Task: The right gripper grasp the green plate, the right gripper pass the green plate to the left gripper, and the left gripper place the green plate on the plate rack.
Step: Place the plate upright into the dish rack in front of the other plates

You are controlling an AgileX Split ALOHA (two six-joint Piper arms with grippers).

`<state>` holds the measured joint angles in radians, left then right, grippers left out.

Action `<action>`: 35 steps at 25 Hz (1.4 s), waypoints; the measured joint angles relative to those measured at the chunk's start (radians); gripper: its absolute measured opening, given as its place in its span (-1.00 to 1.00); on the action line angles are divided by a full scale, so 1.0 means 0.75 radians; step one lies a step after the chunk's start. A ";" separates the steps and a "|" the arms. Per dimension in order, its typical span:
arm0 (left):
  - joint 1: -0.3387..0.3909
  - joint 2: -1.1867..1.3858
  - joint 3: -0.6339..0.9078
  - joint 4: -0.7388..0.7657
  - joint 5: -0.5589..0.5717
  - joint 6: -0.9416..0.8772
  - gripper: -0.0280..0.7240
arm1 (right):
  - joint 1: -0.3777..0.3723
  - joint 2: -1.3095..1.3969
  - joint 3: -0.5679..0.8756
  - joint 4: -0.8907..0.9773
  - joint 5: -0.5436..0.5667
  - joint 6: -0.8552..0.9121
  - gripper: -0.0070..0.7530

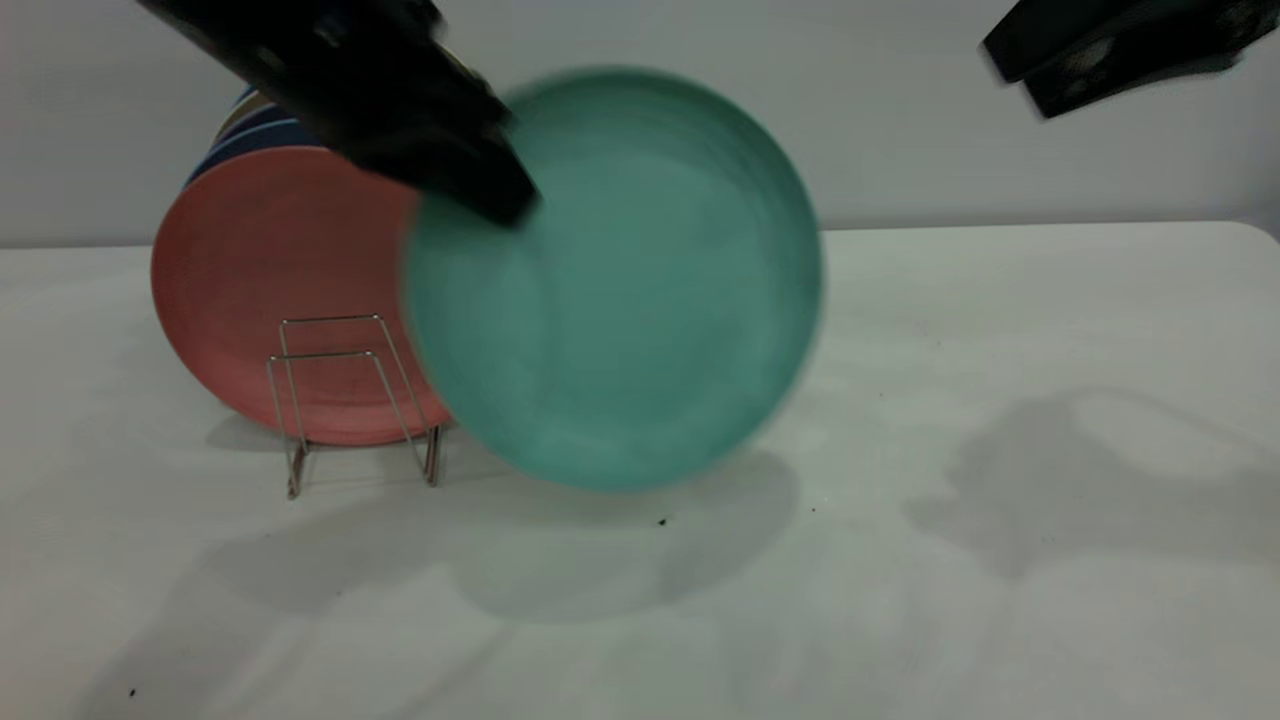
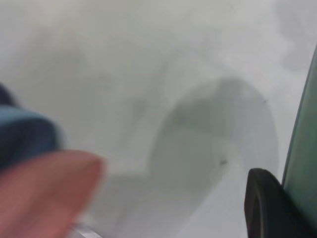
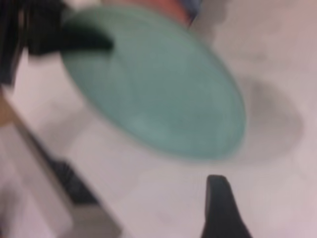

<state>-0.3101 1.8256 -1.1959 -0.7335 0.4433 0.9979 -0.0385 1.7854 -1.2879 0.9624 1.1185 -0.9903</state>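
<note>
The green plate (image 1: 620,290) hangs upright just above the table, right of the plate rack (image 1: 350,400). My left gripper (image 1: 495,190) is shut on the plate's upper left rim. In the left wrist view one black finger (image 2: 267,208) lies against the plate's edge (image 2: 303,158). My right gripper (image 1: 1010,65) is high at the far right, well apart from the plate, open and empty. In the right wrist view one of its fingers (image 3: 220,208) points at the green plate (image 3: 153,84), which the left gripper (image 3: 96,42) holds.
A salmon-pink plate (image 1: 270,290) stands in the rack, with blue plates (image 1: 250,135) behind it. The rack's two front loops have nothing between them. The white table (image 1: 1000,350) stretches away to the right and front.
</note>
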 joint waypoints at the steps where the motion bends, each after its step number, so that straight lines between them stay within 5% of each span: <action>1: 0.021 -0.039 0.000 0.037 0.015 0.049 -0.69 | 0.000 -0.035 0.002 -0.040 0.036 0.032 0.24; 9: 0.212 -0.236 0.000 0.157 0.078 0.450 -0.69 | 0.000 -0.423 0.289 -0.157 0.093 0.132 0.01; 19: 0.369 -0.273 0.001 0.162 0.135 1.199 -0.69 | 0.000 -1.029 0.774 -0.427 0.038 0.350 0.00; 35: 0.372 -0.273 0.002 0.162 0.054 1.288 -0.69 | 0.000 -1.831 1.058 -0.832 -0.008 0.772 0.00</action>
<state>-0.0309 1.6211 -1.1941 -0.6118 0.4835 1.9638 -0.0385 0.4119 -0.4947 0.3384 1.1123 -0.4110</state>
